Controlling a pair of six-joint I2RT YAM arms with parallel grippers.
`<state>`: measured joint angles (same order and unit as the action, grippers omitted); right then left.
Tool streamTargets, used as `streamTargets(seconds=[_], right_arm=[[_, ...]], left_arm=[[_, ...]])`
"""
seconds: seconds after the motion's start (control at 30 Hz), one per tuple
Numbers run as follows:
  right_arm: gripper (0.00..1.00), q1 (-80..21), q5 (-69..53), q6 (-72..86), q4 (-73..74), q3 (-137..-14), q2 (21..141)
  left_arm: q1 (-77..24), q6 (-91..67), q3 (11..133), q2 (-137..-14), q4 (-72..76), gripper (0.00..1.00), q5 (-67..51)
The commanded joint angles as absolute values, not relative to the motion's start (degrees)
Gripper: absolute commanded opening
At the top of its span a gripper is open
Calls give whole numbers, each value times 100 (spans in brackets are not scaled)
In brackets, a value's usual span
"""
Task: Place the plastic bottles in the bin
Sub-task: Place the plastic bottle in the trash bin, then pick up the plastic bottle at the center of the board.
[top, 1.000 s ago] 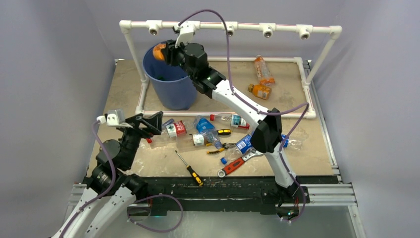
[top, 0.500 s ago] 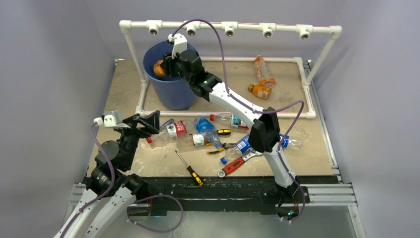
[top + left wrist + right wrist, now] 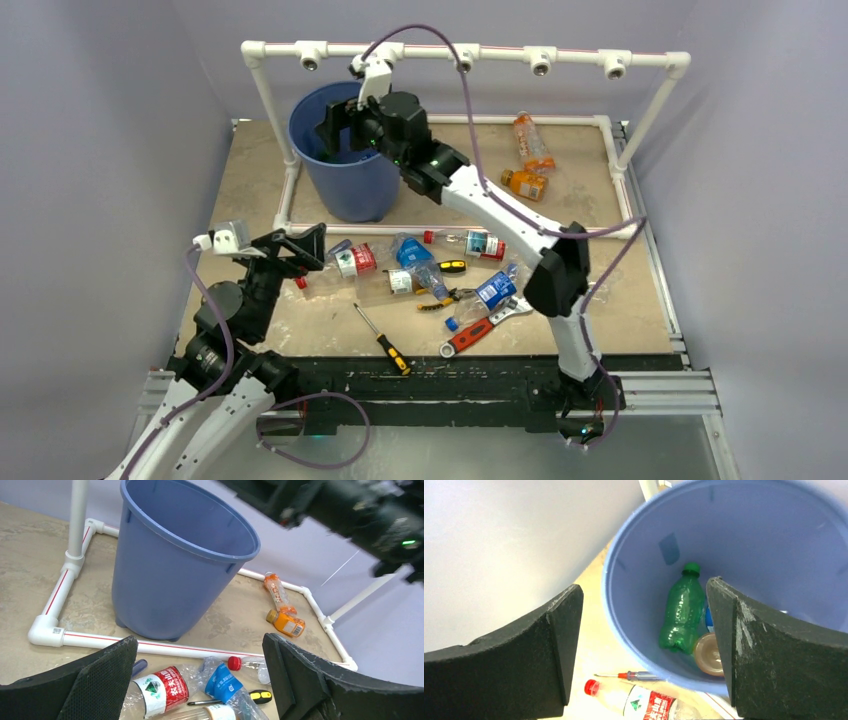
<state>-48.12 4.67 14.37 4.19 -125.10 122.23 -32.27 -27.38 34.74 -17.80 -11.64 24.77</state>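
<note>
My right gripper (image 3: 335, 125) (image 3: 644, 595) hangs open over the mouth of the blue bin (image 3: 345, 185) (image 3: 764, 545), with nothing between its jaws. Inside the bin lie a green bottle (image 3: 683, 611) and a brownish-orange bottle (image 3: 709, 654), seen end-on. My left gripper (image 3: 305, 248) (image 3: 200, 655) is open high above the table, to the left of a cluster of clear bottles: a red-labelled bottle (image 3: 162, 687) (image 3: 355, 262), a blue-labelled bottle (image 3: 225, 682) and a red-capped bottle (image 3: 250, 664). Two orange bottles (image 3: 533, 140) (image 3: 525, 184) lie at the far right inside the pipe frame.
A white pipe frame (image 3: 460, 52) surrounds the bin and arches over it. Tools lie among the bottles: a screwdriver (image 3: 382, 340), a red-handled wrench (image 3: 468, 335), pliers (image 3: 440, 300) and a small yellow-handled driver (image 3: 450, 267). Another blue-labelled bottle (image 3: 490, 290) lies by the right arm.
My right gripper held an orange bottle above the bin and has now opened; the bottle is out of its jaws. The left arm has not moved.
</note>
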Motion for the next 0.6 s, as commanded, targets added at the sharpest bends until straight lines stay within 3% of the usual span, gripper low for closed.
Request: streamTargets(seconds=[0.0, 0.33, 0.57], right_arm=[[93, -4888, 366, 1569, -480, -11643, 10617], [95, -4948, 735, 2198, -2495, -6216, 6636], [99, -4939, 1122, 2865, -1330, -4185, 4521]], left_arm=[[-3198, -2681, 3419, -1851, -961, 96, 2273], [-3199, -2874, 3618, -2120, -1158, 99, 2501], [-3200, -3041, 3493, -1996, -667, 99, 2003]])
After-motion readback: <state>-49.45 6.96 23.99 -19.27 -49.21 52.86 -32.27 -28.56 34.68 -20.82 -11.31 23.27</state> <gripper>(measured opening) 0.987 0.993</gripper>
